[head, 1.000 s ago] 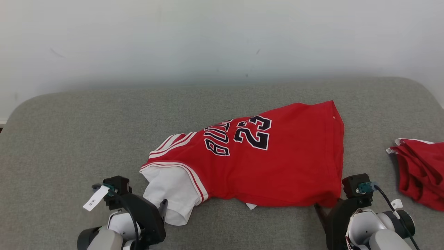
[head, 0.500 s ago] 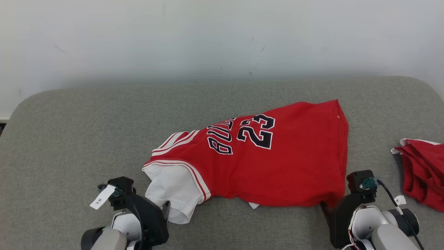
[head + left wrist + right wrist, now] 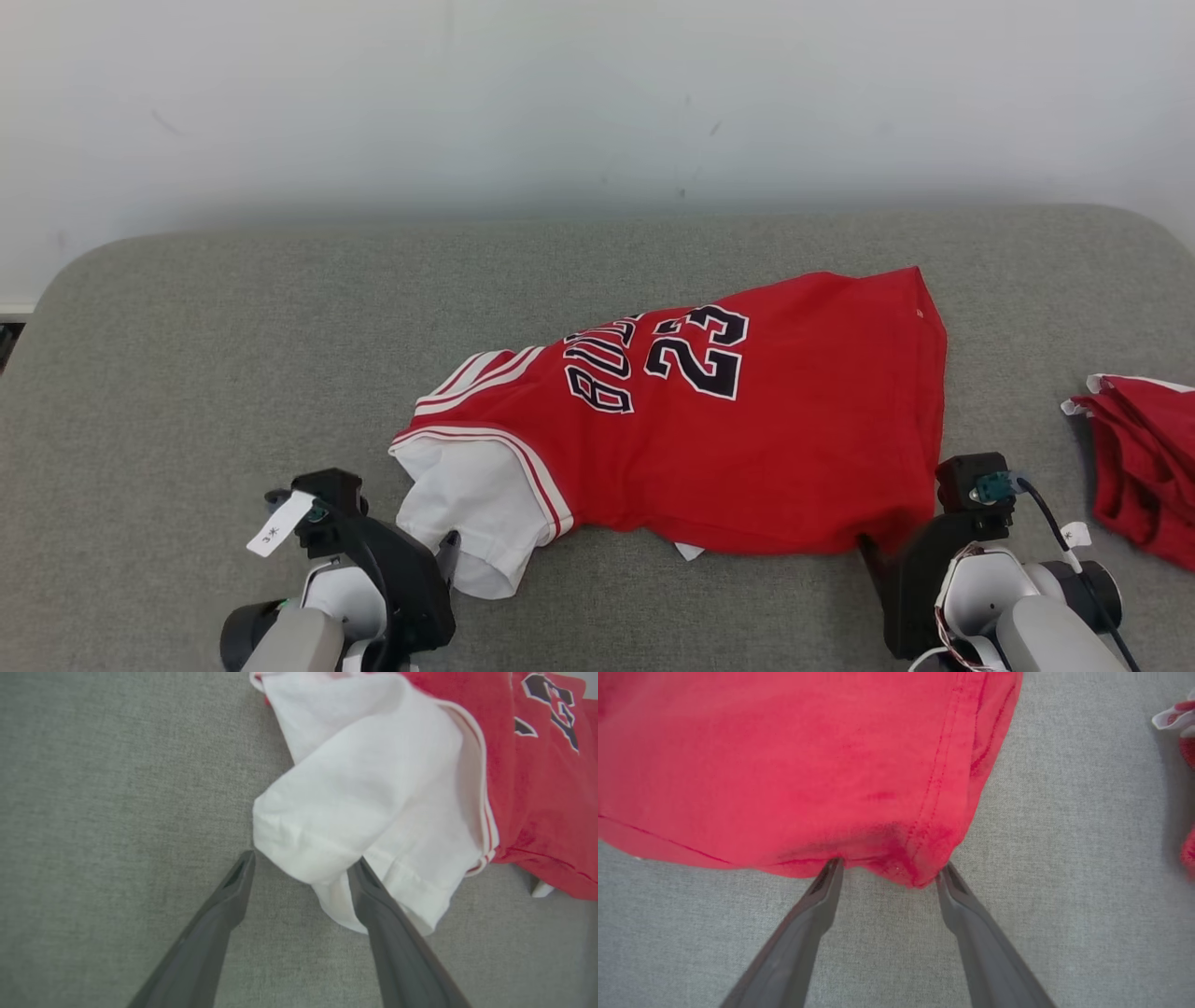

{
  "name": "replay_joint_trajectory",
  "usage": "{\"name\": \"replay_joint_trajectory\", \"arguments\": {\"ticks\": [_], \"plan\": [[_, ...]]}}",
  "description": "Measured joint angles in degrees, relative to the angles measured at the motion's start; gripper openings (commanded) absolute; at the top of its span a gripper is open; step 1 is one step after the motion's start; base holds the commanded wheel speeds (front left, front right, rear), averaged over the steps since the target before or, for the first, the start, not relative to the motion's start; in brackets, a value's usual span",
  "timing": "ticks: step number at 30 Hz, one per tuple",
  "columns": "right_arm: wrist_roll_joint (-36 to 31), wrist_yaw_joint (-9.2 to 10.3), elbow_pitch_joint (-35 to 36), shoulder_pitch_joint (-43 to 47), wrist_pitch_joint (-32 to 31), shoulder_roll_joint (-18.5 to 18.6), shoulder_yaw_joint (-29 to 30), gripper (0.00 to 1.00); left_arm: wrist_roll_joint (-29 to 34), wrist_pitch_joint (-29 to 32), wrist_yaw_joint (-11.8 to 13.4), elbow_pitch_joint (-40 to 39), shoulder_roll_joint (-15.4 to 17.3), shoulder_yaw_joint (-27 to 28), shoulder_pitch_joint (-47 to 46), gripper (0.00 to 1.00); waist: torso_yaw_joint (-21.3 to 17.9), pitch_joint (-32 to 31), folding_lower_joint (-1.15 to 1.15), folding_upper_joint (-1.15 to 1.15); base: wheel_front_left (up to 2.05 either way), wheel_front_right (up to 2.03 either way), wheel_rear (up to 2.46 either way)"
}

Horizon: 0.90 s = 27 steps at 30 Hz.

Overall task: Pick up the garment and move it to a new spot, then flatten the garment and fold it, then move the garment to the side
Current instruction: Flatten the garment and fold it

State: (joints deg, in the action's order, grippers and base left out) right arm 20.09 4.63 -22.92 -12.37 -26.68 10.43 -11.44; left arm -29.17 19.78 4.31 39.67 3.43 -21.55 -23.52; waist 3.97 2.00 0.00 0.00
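The garment (image 3: 728,439), a red jersey numbered 23, is lying crumpled across the middle and right of the grey cushion (image 3: 280,355), with its white sleeve (image 3: 364,802) sticking out toward the robot's left. It is not looking flat yet. The near edge is bunching, and a bit of white is peeking out underneath.

The left gripper (image 3: 301,858) is sitting with its jaws apart at the sleeve's cuff, 1 finger on bare cushion and the other lying over the cloth. The right gripper (image 3: 891,863) is also gaping wide, its tips just touching the hem corner (image 3: 920,870).

To my eye the 2 grippers are getting ready to pinch. Each should be pushing a little further in, so that cloth is sitting properly between the fingers before closing, and catching all layers at the corner. Closing together and pulling evenly should be keeping the jersey from twisting. The other red cloth (image 3: 1139,467) at the far right is lying well apart.
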Motion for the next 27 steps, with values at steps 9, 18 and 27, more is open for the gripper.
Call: {"name": "replay_joint_trajectory", "arguments": {"ticks": [9, 18, 27], "plan": [[-0.13, 0.00, -0.90, -1.03, 1.13, 0.04, -0.29, 0.30, -0.01, -1.75, -0.89, 1.37, -0.22, -0.48, -0.80, 0.11, 0.42, 0.08, 0.00, 0.00, 0.00, 0.00, 0.00], [-0.73, 0.00, -1.46, -0.74, 2.04, 0.63, -0.73, 0.00, -0.11, -3.21, -1.68, 3.14, -0.37, -0.55, -1.47, 0.00, 0.20, -1.30, -0.01, 0.00, 0.00, 0.00, 0.00], [-1.13, 0.00, -2.14, 0.35, 2.07, 0.98, -1.19, 0.00, -0.27, -4.26, -2.38, 4.30, -0.59, -0.67, -1.44, 0.00, -0.01, -2.24, -0.01, 0.00, 0.00, 0.00, 0.00]]}}
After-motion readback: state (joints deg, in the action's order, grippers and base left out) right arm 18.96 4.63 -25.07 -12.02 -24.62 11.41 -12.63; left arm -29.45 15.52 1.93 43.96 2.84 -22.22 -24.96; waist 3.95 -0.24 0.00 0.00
